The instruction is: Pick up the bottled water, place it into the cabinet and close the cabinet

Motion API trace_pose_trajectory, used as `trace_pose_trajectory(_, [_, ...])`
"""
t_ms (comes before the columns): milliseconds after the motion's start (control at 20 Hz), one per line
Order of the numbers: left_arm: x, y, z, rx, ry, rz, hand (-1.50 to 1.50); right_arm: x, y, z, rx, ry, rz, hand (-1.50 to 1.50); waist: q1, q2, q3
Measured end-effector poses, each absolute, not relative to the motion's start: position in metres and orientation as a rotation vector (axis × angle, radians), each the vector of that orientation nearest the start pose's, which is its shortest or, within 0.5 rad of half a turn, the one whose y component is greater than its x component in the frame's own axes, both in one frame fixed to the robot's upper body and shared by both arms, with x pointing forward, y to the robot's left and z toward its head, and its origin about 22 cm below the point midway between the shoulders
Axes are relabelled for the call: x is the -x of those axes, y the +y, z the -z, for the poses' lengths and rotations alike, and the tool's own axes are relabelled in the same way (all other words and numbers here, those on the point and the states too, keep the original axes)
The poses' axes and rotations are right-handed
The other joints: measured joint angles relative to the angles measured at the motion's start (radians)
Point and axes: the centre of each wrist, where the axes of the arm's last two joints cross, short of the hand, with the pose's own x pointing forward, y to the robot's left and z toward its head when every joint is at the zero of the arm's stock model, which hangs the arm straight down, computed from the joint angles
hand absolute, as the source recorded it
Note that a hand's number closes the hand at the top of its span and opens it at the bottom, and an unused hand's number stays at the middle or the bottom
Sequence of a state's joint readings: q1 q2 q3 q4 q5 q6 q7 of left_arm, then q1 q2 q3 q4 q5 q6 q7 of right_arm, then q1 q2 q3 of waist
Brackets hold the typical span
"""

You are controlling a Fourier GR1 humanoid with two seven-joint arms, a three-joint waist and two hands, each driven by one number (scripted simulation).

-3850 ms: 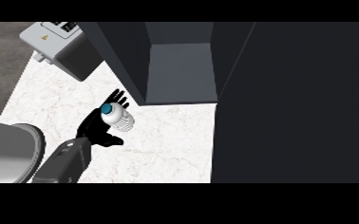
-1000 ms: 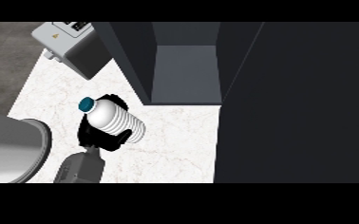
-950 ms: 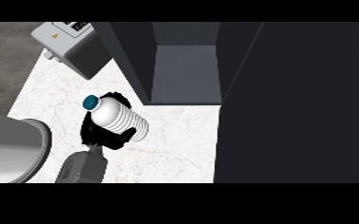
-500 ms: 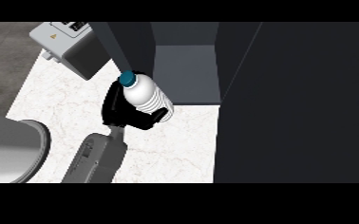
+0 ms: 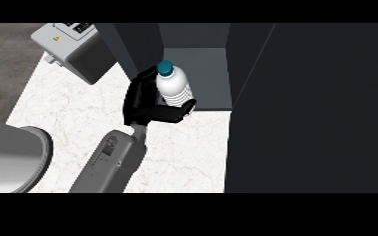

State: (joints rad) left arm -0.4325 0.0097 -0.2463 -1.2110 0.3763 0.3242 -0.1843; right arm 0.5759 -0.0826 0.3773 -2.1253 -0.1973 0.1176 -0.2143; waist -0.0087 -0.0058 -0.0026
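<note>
The bottled water point(image 5: 174, 86), white with a teal cap, stands upright in my left hand point(image 5: 145, 103), whose fingers and thumb curl round its lower half. The bottle is at the front edge of the open cabinet point(image 5: 204, 75), just at the left side of its grey opening. The cabinet's dark door point(image 5: 303, 110) stands open on the right and fills that side of the view. My right hand does not show.
A grey box-shaped appliance point(image 5: 72, 49) sits at the back left on the white marble counter point(image 5: 66, 105). A grey round object point(image 5: 18, 154) lies at the lower left edge. A dark panel point(image 5: 134, 45) flanks the cabinet's left side, close to the hand.
My left hand lifted the bottle from the counter and carried it up and to the right, from the open marble to the cabinet's opening. The bottle now stands more upright.
</note>
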Motion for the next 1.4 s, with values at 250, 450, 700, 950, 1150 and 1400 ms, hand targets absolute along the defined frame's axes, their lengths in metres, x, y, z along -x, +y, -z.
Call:
trace_pose_trajectory(250, [-0.325, 0.117, -0.021, 0.106, -1.678, -0.148, 1.50, -0.111, -0.198, -0.040, -0.420, -1.780, 0.042, -1.50, -0.003, -0.003, 0.001])
trace_pose_trajectory(450, [-0.326, 0.112, -0.021, 0.000, -1.670, -0.160, 1.50, -0.113, -0.198, -0.040, -0.431, -1.774, 0.044, -1.50, -0.009, -0.005, 0.002])
trace_pose_trajectory(700, [-0.327, 0.107, -0.020, -0.116, -1.663, -0.164, 1.50, -0.118, -0.198, -0.039, -0.452, -1.778, 0.039, -1.50, -0.019, -0.006, 0.005])
trace_pose_trajectory(950, [-0.328, 0.107, -0.018, -0.223, -1.657, -0.148, 1.50, -0.116, -0.197, -0.040, -0.466, -1.771, 0.030, -1.50, -0.035, -0.007, 0.008])
trace_pose_trajectory(1150, [-0.328, 0.108, -0.016, -0.276, -1.666, -0.129, 1.50, -0.116, -0.201, -0.041, -0.468, -1.768, 0.024, -1.50, -0.043, -0.007, 0.009])
trace_pose_trajectory(1400, [-0.329, 0.106, -0.010, -0.368, -1.695, -0.080, 1.50, -0.120, -0.201, -0.040, -0.472, -1.769, 0.015, -1.50, -0.048, -0.006, 0.011])
